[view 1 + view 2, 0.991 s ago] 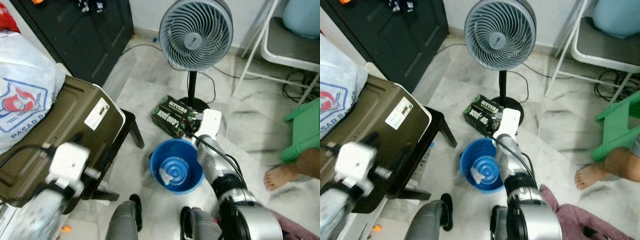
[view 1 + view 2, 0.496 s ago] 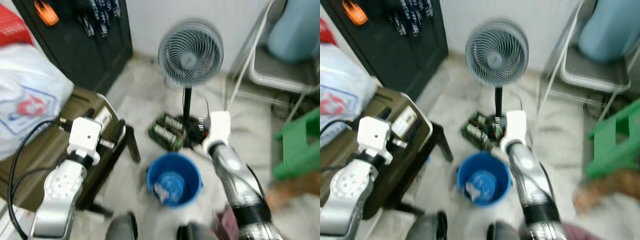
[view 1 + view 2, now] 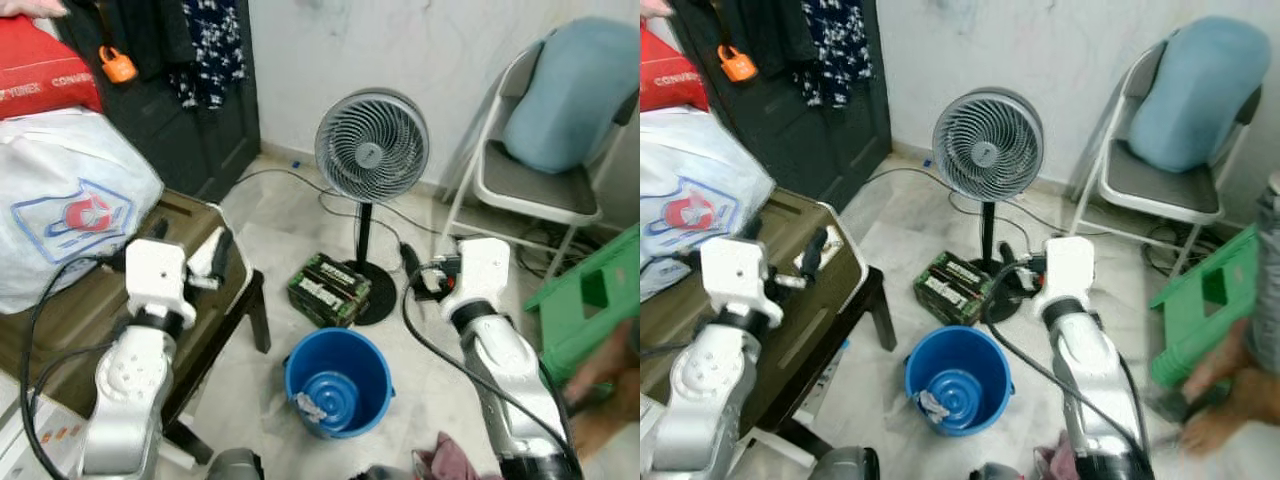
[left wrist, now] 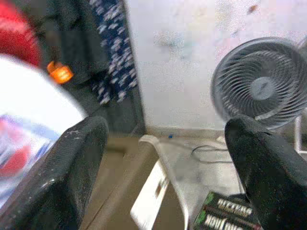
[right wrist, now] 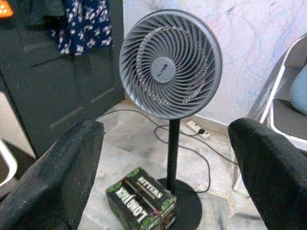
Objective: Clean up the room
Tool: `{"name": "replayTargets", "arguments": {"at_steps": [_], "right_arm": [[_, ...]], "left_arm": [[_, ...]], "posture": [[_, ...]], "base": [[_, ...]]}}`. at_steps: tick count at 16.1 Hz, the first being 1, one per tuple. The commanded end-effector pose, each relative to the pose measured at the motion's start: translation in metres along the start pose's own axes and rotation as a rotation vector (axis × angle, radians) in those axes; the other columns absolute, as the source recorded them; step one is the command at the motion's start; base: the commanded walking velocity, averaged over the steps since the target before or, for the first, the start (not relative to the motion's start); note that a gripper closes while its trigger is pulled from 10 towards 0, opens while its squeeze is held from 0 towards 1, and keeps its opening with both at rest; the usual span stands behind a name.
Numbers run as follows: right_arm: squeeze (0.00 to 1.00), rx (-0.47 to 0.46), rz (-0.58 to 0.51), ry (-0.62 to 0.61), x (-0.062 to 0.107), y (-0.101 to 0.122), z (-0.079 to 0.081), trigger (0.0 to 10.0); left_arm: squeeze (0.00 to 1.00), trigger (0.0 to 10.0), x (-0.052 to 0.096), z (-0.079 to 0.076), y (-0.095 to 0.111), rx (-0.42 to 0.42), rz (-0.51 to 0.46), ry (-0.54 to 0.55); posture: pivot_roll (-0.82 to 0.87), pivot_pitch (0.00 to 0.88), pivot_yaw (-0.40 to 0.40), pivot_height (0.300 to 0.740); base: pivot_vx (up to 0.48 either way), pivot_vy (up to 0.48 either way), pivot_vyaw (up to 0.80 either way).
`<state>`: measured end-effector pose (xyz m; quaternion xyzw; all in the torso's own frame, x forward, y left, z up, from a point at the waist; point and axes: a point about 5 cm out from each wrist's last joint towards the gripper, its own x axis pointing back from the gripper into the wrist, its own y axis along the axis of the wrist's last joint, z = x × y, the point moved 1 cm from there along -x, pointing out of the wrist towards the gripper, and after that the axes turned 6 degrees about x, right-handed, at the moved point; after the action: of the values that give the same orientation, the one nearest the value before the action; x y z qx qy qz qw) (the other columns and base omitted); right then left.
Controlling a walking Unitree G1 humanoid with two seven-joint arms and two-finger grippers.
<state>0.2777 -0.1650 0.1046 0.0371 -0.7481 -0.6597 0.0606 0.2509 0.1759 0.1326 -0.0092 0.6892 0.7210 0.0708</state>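
Both grippers, left gripper and right gripper, were open and empty, so the robot probably needed to reach the green box beside the blue bucket next.

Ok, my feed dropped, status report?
Both grippers, left and right, open, empty. Blue bucket on floor ahead. Fan and green box beyond it.

Both silver arms are raised forward at chest height, the left gripper and right gripper held empty with fingers spread wide.
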Motion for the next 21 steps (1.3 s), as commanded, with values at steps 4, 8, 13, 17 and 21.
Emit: {"name": "replayTargets", "arguments": {"at_steps": [4, 8, 13, 17, 21], "right_arm": [[0.00, 0.042, -0.101, 0.074, -0.015, 0.022, 0.019, 10.0], [0.00, 0.027, -0.112, 0.057, -0.024, 0.028, 0.018, 10.0], [0.00, 0.040, -0.099, 0.041, -0.019, 0.025, 0.012, 10.0], [0.00, 0.035, -0.106, 0.057, -0.021, 0.027, 0.016, 10.0], [0.00, 0.025, -0.107, 0.067, -0.021, 0.027, 0.020, 10.0]], "left_arm": [[0.00, 10.0, 0.002, 0.004, -0.003, -0.006, -0.001, 0.058], [0.00, 10.0, 0.000, 0.001, 0.000, -0.013, -0.012, 0.062], [0.00, 10.0, 0.001, -0.003, -0.005, -0.040, 0.002, 0.020], [0.00, 10.0, 0.002, -0.001, -0.005, -0.054, 0.003, 0.032], [0.00, 10.0, 0.007, 0.000, -0.008, -0.029, 0.015, 0.061]], "posture": [[-0.03, 0.000, -0.032, 0.740], [-0.02, 0.000, -0.030, 0.740], [-0.04, 0.000, -0.032, 0.740], [-0.03, 0.000, -0.041, 0.740], [-0.02, 0.000, -0.043, 0.740]], "base": [[0.000, 0.000, 0.80], [0.000, 0.000, 0.80], [0.000, 0.000, 0.80], [0.000, 0.000, 0.80], [0.000, 0.000, 0.80]]}}
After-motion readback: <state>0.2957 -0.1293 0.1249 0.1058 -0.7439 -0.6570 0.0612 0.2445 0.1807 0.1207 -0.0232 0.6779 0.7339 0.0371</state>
